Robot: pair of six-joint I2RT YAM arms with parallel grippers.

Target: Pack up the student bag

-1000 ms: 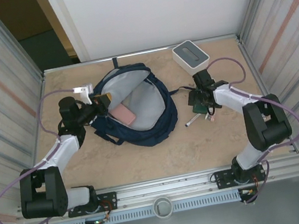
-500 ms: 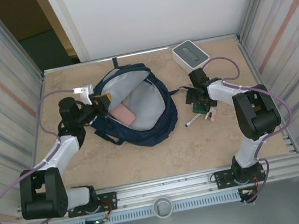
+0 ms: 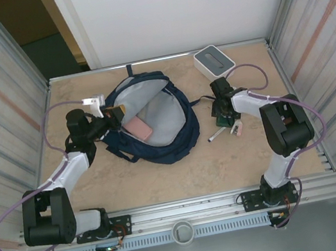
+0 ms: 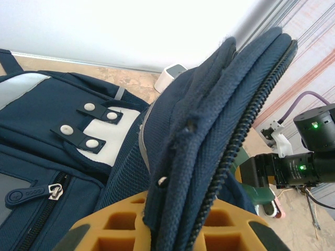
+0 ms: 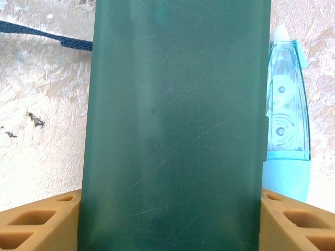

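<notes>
Both arms hold something. The left pincer [image 3: 112, 114] is clamped on the zipper rim of the bag [image 3: 175, 145], which lies open (pale lining showing) on the bench [image 3: 164, 175] at the centre of the top view. The right pincer [image 3: 222, 116], right of centre, grips a green case [image 5: 172, 104] beside a blue tape roller [image 5: 285, 141].

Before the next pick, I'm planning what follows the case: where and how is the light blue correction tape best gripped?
Grip the correction tape across its wide rear body, from straight above: it lies flat and tapers to a narrow white tip. One long side sits close beside the green case in the right end effector, so probably lift that away first.
</notes>
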